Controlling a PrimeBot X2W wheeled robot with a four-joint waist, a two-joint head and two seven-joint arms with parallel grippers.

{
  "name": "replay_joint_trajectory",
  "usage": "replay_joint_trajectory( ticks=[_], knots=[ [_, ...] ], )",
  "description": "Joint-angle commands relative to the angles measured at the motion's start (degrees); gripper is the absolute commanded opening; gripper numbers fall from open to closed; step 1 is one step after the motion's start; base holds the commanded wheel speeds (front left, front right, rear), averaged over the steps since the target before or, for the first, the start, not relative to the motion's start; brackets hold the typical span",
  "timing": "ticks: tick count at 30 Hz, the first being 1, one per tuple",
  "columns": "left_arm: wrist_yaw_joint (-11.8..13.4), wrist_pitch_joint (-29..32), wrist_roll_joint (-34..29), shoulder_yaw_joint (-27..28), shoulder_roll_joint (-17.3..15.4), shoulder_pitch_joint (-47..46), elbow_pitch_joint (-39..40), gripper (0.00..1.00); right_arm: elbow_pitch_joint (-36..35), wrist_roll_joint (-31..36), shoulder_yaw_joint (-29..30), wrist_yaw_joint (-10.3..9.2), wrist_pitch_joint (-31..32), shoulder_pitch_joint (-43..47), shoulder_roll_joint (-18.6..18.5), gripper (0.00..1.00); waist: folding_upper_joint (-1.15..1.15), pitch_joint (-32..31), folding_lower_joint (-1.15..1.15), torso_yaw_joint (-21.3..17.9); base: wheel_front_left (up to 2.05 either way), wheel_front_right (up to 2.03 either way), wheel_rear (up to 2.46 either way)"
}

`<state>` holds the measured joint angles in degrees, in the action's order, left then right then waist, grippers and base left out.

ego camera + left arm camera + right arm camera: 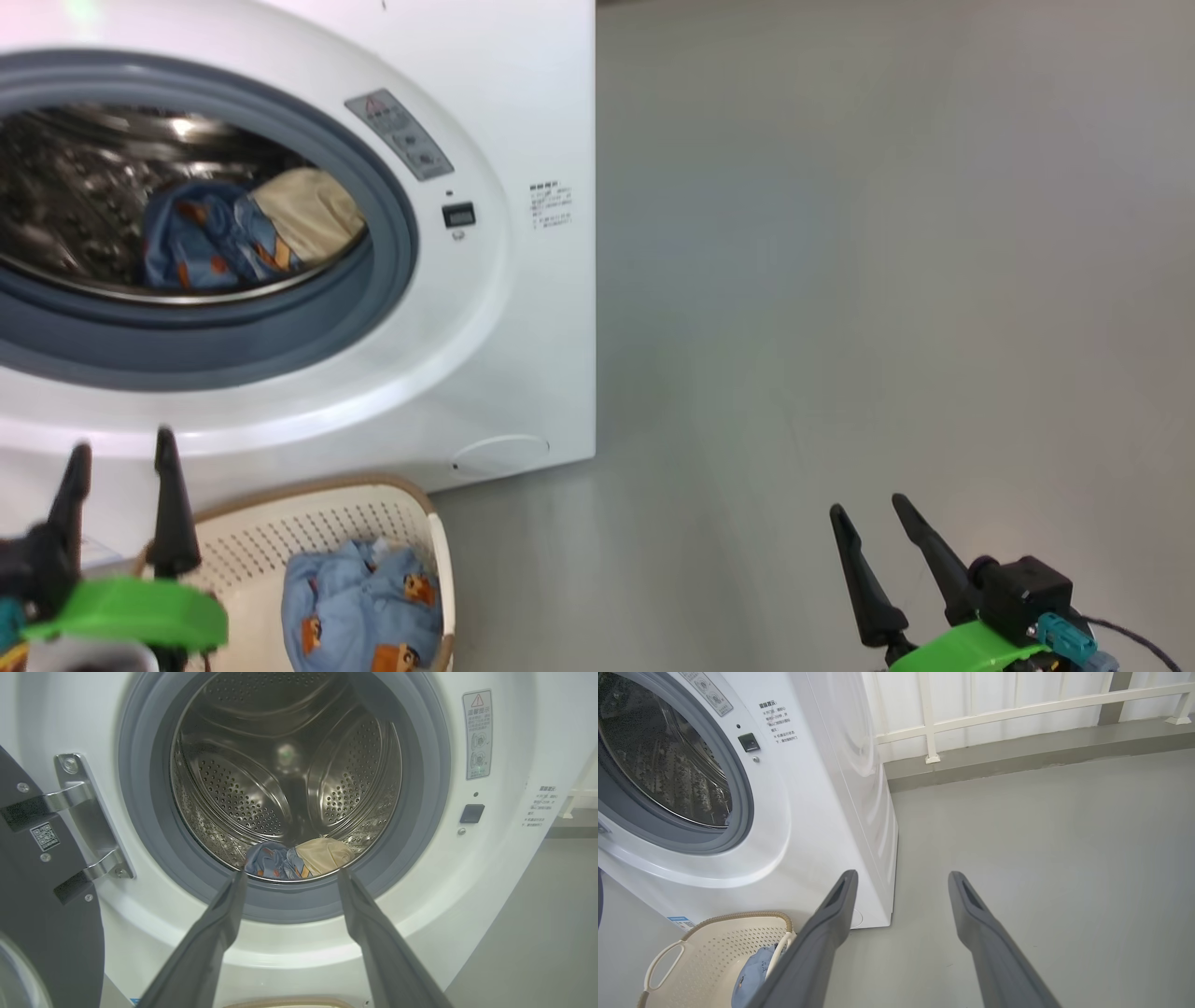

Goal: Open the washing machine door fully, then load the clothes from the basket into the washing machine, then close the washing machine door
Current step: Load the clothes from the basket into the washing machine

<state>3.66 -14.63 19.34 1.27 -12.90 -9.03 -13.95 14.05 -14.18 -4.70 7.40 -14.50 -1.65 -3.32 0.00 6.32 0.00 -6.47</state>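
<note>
The white washing machine (523, 308) stands with its drum exposed. The washing machine door (42, 896) is swung wide to the left, its dark inner side and hinges showing in the left wrist view. Blue and cream clothes (243, 233) lie in the drum's front, also clothes (299, 858) just beyond my left fingertips. More blue clothes (359, 607) lie in the basket (280, 532) on the floor below the opening. My left gripper (121, 453) is open and empty above the basket. My right gripper (868, 509) is open and empty over bare floor, right of the machine.
Grey floor (887, 280) stretches to the right of the machine. A white railing (1017, 714) and a low ledge run along the far wall in the right wrist view.
</note>
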Motion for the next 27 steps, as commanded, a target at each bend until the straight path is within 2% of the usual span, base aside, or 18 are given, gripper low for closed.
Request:
replay_joint_trajectory(
  ticks=[1, 10, 18, 27],
  knots=[
    [1.01, -0.36, -1.19, 2.38, -1.6, 0.79, 2.57, 1.0, -1.22, 0.5, -1.24, 0.09, -0.5, 0.24, -0.45, 1.0, 0.0, -2.24, 0.0, -0.16, 0.0, 0.0, 0.0],
    [2.16, -0.37, -2.98, 4.47, 0.7, 10.15, 8.55, 1.0, -2.1, 0.56, -0.24, 0.09, -0.5, 1.94, -0.5, 1.0, 0.0, -4.5, 0.0, -0.22, 0.0, 0.0, 0.0],
    [1.7, -0.37, -5.07, 5.18, 3.76, 16.68, 11.52, 1.0, -3.29, 1.43, 0.26, 0.09, -0.5, 2.65, -0.98, 1.0, 0.0, -5.12, 0.0, 0.08, 0.0, 0.0, 0.0],
    [0.92, -0.37, -6.54, 6.08, 6.56, 19.66, 11.75, 1.0, -4.15, 1.96, 0.05, 0.09, -0.5, 2.33, -1.35, 1.0, 0.0, -5.01, 0.0, 0.23, 0.0, 0.0, 0.0]
  ],
)
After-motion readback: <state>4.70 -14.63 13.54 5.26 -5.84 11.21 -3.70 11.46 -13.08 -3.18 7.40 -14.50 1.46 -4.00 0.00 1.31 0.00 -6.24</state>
